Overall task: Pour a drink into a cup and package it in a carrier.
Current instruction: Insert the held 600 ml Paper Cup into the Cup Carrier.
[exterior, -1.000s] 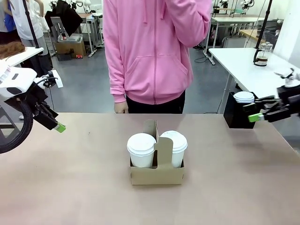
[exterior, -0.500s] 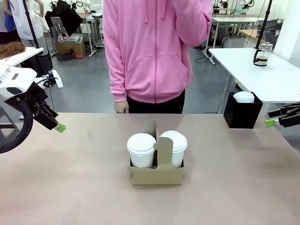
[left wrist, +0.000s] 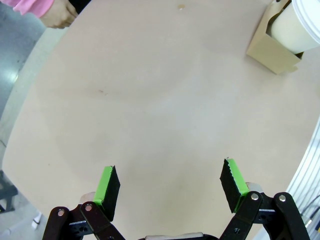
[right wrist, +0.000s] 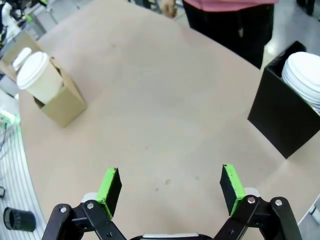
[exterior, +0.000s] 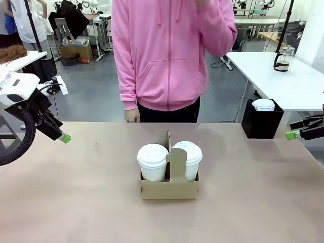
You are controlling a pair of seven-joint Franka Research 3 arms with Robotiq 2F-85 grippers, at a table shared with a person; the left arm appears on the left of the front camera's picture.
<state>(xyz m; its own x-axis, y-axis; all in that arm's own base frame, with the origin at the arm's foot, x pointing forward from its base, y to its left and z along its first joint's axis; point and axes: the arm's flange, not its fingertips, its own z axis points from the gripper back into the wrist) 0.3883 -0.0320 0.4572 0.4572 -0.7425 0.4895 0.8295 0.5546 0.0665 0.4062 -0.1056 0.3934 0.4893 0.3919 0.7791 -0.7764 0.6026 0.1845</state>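
With both lidded cups seated in their slots, looks like packaging done and arms parked clear of the load. Far left: left gripper (exterior: 59,134) raised off the table's (exterior: 76,202) left edge, jaws spread wide, green pads (left wrist: 107,185) with nothing between them; presumably kept there so as not to crowd the middle. Centre: brown carrier (exterior: 169,187) standing square on the table, upright handle tab between the pair; left cup (exterior: 152,162) and right cup (exterior: 188,159) side by side, each capped with a white lid, touching the tab, held upright by the slots so nothing tips in carrying. Beyond, at the far edge: person in a pink hoodie (exterior: 167,55), one hand (exterior: 131,116) hanging just past the tabletop, well placed to take the carrier. Right: black box (exterior: 260,121) with a stack of white lids on top, near the far right corner, handy for capping. Far right: right gripper (exterior: 296,132) at the table's edge, jaws equally wide, empty. No sign of the drink jug on this table.
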